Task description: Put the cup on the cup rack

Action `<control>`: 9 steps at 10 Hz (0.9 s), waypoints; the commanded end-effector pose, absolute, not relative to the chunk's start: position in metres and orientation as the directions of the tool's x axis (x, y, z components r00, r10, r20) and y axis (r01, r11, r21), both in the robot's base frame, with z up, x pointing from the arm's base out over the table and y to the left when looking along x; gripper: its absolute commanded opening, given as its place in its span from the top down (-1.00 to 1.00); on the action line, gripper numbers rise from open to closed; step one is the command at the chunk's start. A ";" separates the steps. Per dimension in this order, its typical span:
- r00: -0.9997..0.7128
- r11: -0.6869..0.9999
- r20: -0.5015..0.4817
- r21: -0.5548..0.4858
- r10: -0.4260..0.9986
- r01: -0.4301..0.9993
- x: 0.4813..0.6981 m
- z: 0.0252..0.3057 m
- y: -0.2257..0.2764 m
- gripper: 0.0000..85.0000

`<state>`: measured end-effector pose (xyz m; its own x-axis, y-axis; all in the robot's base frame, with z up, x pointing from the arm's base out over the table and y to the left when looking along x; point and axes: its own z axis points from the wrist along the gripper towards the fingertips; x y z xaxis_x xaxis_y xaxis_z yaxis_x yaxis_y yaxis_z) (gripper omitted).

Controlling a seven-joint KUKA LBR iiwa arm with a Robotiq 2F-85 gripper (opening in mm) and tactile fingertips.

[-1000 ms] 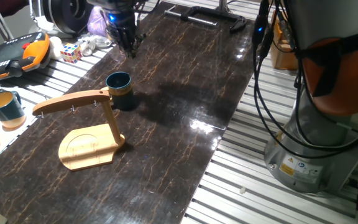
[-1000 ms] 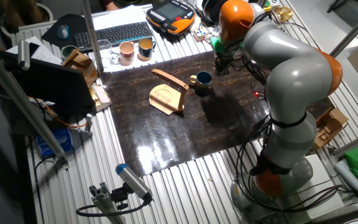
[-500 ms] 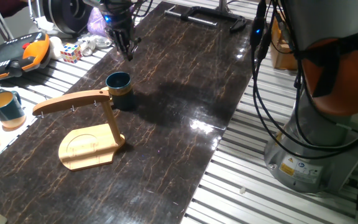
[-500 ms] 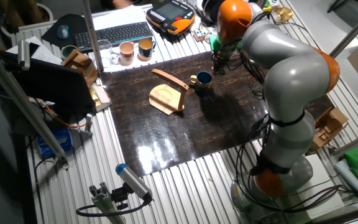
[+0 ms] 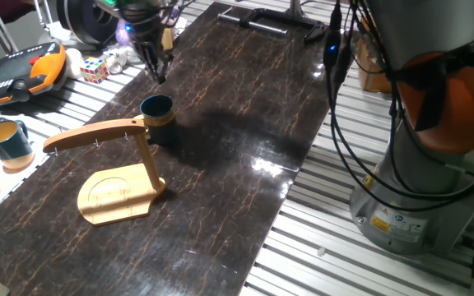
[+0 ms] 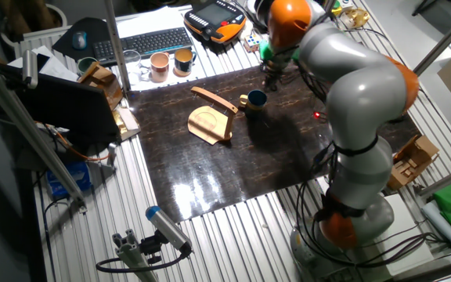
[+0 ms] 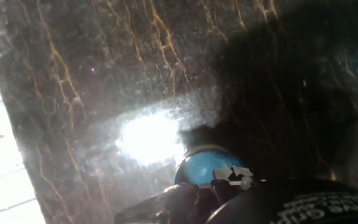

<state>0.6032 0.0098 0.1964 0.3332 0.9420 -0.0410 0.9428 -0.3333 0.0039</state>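
Dark marbled tabletop (image 5: 245, 115) with thin tan veins fills the middle of both fixed views, set on a ribbed metal bench. Near its left part stands the cup rack (image 5: 118, 177), its rounded base flat on the surface and its long curved arm reaching out to the left. The cup (image 5: 158, 117) stands upright just behind the rack's post, close beside it; whether the two touch cannot be told. In the other fixed view the cup (image 6: 256, 101) sits to the right of the rack (image 6: 212, 119).

The pincer (image 5: 156, 70) hangs above the tabletop, beyond the cup and apart from it, holding nothing; its fingertips look close together, though how wide it stands cannot be told for sure. The hand view shows the cup's blue inside (image 7: 205, 168) low in the picture, beside a bright glare on the marble.
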 end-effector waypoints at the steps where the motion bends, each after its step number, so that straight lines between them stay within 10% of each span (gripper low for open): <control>1: 0.346 -0.347 -0.046 0.003 0.937 0.938 0.606 0.197 0.014 0.98; 9: 0.382 -0.380 -0.080 0.044 0.921 0.924 0.614 0.185 0.030 0.98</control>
